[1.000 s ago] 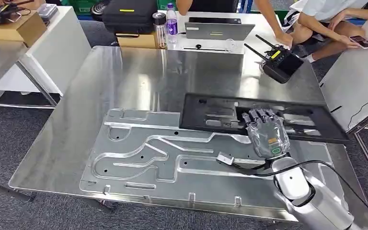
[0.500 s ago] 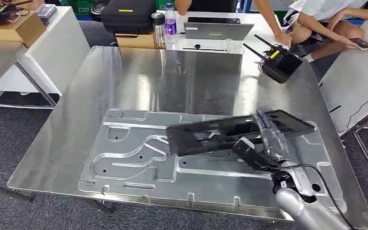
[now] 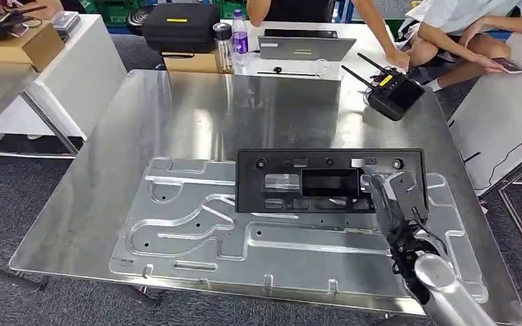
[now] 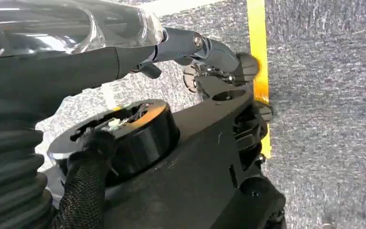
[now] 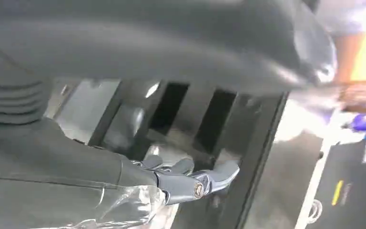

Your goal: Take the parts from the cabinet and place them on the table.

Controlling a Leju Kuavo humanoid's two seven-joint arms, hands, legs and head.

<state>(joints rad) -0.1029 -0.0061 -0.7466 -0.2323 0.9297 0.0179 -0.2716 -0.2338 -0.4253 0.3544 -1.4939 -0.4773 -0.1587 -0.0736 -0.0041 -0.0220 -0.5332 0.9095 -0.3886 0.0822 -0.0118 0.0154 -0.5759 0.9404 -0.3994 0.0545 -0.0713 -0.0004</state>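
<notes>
Right robot hand [image 3: 395, 198] grips black panel [image 3: 326, 180] | over metal plate [image 3: 197, 224] | no readable writing

A matt black plastic panel [image 3: 329, 180] is held over a shiny stamped metal plate [image 3: 197, 224] atop the brushed-steel table [image 3: 197, 115].

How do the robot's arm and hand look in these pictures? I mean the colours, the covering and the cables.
In the head view, the right arm is a smooth silver tube with black cabling bundled at the wrist. The right hand has dark grey metallic fingers under a clear plastic cover. The right wrist view shows a grey ribbed cover and steel-grey fingers. In the left wrist view, the left hand looks alike, with a black braided cable sleeve.
</notes>
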